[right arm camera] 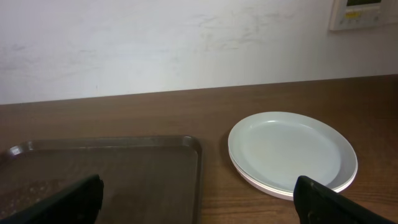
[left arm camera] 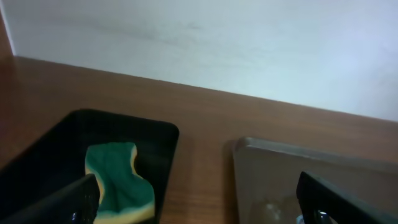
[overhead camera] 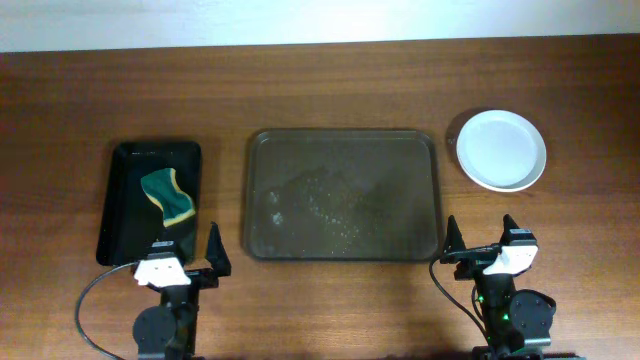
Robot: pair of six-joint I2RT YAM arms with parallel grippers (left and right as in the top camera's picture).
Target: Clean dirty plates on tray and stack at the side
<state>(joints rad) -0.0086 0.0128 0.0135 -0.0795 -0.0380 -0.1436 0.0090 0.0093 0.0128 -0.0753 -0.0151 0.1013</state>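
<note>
The white plates (overhead camera: 501,149) sit stacked on the table to the right of the brown tray (overhead camera: 343,195); the stack also shows in the right wrist view (right arm camera: 291,151). The tray holds no plates, only wet smears. It shows in the left wrist view (left arm camera: 292,168) and the right wrist view (right arm camera: 124,168). My left gripper (overhead camera: 187,252) is open and empty at the front of the table, near the black tray's front corner. My right gripper (overhead camera: 482,238) is open and empty at the front right, in front of the plates.
A small black tray (overhead camera: 125,215) at the left holds a green and yellow sponge (overhead camera: 168,195), also in the left wrist view (left arm camera: 118,180). A white wall runs behind the table's far edge.
</note>
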